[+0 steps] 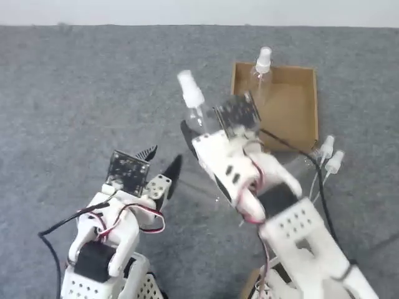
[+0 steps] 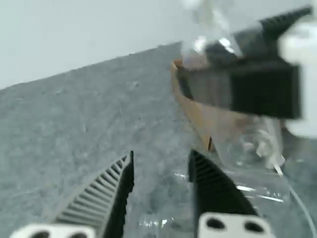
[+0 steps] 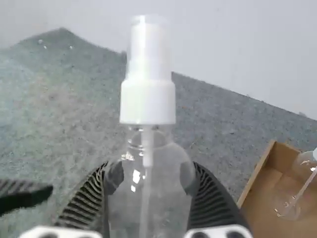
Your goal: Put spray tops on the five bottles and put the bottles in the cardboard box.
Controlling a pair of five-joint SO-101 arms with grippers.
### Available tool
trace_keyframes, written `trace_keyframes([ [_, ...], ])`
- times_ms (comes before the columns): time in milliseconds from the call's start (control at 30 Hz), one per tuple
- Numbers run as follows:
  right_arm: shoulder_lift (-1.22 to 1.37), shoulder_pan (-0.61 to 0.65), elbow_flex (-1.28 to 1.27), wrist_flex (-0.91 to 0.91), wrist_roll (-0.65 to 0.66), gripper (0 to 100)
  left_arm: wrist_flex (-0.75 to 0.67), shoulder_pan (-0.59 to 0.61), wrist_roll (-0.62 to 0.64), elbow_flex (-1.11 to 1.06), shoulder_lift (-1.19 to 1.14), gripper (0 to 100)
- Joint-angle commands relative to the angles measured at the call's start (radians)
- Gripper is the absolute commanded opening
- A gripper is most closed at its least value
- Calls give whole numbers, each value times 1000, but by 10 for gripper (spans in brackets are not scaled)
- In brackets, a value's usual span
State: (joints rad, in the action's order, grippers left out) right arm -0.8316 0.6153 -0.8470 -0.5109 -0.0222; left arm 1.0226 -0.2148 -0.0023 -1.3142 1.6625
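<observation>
My right gripper [image 1: 198, 128] [image 3: 151, 198] is shut on a clear bottle [image 1: 195, 112] [image 3: 148, 183], held upright above the carpet. A white spray top [image 1: 189, 87] [image 3: 147, 94] sits on the bottle's neck. To its right lies the cardboard box [image 1: 293, 118] [image 3: 270, 178] [image 2: 193, 111], with another capped bottle [image 1: 260, 75] [image 3: 299, 186] standing in its far left corner. My left gripper [image 1: 162, 161] [image 2: 161, 173] hangs open and empty to the lower left of the held bottle. Two loose spray tops [image 1: 330, 156] lie right of the box. Clear bottles [image 2: 252, 148] lie on the carpet near the box.
Grey carpet [image 1: 93, 93] covers the table, with open room at the left and far side. A black cable [image 1: 321, 187] runs along the right arm, past the loose spray tops.
</observation>
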Motion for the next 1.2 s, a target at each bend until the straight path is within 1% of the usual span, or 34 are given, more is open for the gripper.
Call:
trace_keyframes([
  [0, 222, -5, 262, -74, -69, 6, -32, -38, -8, -13, 15, 226],
  [133, 363, -4, 407, -153, -91, 6, -31, -57, -6, -15, 15, 229],
  [267, 407, 10, 491, -228, -91, 6, -35, -57, -5, -15, 15, 229],
  [533, 266, 128, 489, -367, -86, 6, -57, -57, 21, -16, 9, 229],
  [667, 179, 130, 451, -386, -84, 6, -77, -55, 20, -44, 15, 229],
  [833, 114, 71, 397, -387, -83, 6, -80, -55, 18, -45, 15, 229],
  [1033, 124, -24, 385, -387, -75, 6, -77, -55, 18, -45, 15, 229],
  [1167, 143, -156, 456, -447, 21, 6, -72, -55, 18, -47, 15, 229],
])
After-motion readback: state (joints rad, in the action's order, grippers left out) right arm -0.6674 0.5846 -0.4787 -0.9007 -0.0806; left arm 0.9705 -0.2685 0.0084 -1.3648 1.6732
